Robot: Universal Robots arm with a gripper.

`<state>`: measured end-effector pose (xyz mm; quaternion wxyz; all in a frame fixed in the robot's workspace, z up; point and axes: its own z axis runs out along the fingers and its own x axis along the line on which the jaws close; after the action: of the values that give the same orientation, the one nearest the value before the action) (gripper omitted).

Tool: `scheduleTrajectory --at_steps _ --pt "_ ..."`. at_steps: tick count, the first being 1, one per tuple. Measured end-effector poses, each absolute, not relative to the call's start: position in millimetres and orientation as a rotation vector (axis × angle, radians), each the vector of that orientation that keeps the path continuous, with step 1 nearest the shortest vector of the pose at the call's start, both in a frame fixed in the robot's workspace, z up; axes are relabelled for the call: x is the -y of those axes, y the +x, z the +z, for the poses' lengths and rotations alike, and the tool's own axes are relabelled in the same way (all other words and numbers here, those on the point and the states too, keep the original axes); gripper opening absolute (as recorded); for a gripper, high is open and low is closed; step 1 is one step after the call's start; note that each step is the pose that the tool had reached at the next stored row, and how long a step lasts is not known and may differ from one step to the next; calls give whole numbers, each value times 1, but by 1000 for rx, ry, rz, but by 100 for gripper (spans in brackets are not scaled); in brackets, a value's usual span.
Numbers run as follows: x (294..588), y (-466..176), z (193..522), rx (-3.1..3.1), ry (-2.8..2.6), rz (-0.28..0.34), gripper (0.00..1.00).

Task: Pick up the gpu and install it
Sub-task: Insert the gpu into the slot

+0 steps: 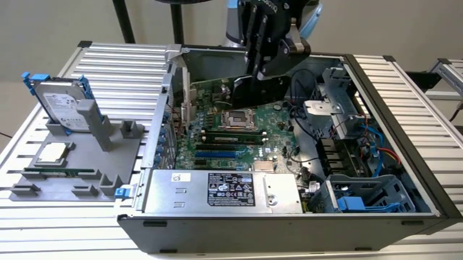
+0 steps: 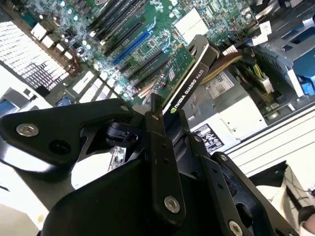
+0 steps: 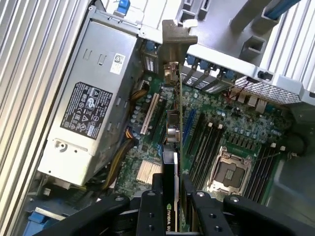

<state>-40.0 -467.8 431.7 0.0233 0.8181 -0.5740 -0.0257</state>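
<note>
Gpu (image 1: 262,89) hangs in the air over the open computer case (image 1: 275,238), just above the main board (image 1: 246,142). The gripper (image 1: 271,51) holds it by its top edge. In both wrist views the two jaws are closed on the card, one on each flat side, and the card stands on its thin edge between them.

In the first wrist view the gpu (image 3: 172,123) runs straight away from the gripper (image 3: 172,183). Its metal end plate (image 3: 175,44) is up near the back wall of the case. The blue slot (image 3: 189,127) lies just beside the card's line. The card looks like it is not in any slot yet — but its bottom edge is hidden, so I cannot say for sure that it is not touching.

I think doing this step well is all about lining up. The card's bottom edge should sit right over one long slot, from end to end. The metal end plate should meet a gap in the back wall. The card should stay straight up, not leaning. Then the push should go straight down and slow — both ends together. A tilted push could jam it or bend it. The wires by the power box (image 3: 88,108) should stay out of the way.
</note>
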Motion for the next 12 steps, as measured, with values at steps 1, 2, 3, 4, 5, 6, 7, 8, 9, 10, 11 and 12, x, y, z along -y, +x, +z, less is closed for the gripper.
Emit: scheduleTrajectory --at_steps 1,2,3,4,5,6,7,8,9,10,11,12 --pt "468 -40 432 1754 2548 -79 0" --pt "468 -40 432 1730 2564 -78 0" --pt "468 -40 432 1707 2579 -78 0" --pt "468 -40 432 1682 2594 -77 0" --pt "468 -40 432 1659 2609 -76 0" --pt "468 -40 432 1634 2624 -76 0" --pt "468 -40 432 1610 2638 -75 0" --pt "468 -40 432 1587 2652 -74 0" --pt "468 -40 432 1562 2666 -73 0" --pt "468 -40 432 1539 2679 -73 0" --pt "468 -40 432 1512 2694 -72 0" --pt "468 -40 432 1496 2703 -72 0"
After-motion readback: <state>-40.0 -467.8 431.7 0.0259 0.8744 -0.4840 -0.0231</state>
